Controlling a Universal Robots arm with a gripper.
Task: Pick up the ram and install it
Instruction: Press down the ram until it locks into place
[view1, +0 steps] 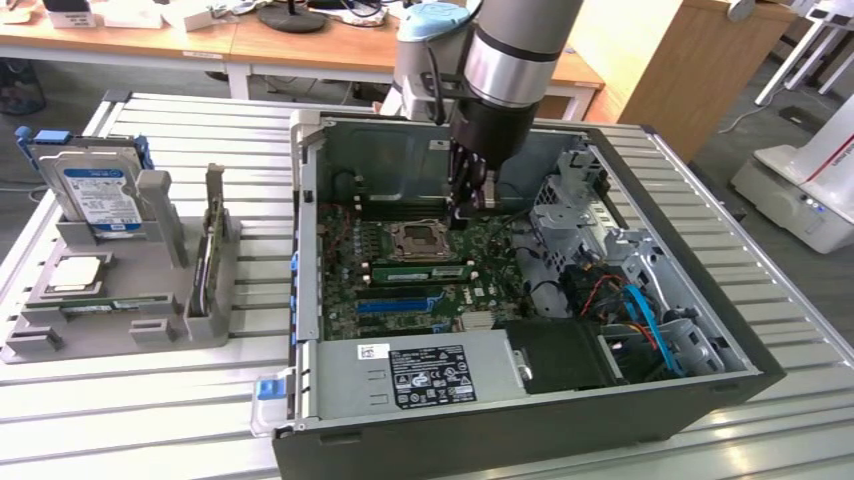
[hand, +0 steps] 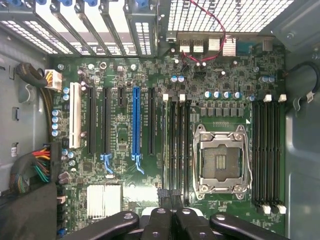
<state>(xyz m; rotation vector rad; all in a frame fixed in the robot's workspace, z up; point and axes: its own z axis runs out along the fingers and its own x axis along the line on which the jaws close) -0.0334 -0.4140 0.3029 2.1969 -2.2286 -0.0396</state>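
Observation:
My gripper hangs inside the open computer case, low over the motherboard. Its fingers are pressed together, shut, and I see nothing between them. In the wrist view they hover over one end of the row of memory slots, next to the empty processor socket. A ram, green with black chips, stands in a slot just in front of the socket in the exterior view, a little below and to the left of my fingertips.
A grey holder on the exterior view's left carries a hard drive, a silver processor and a thin board on edge. Drive cage and cables crowd the case's right side; the power supply sits in front.

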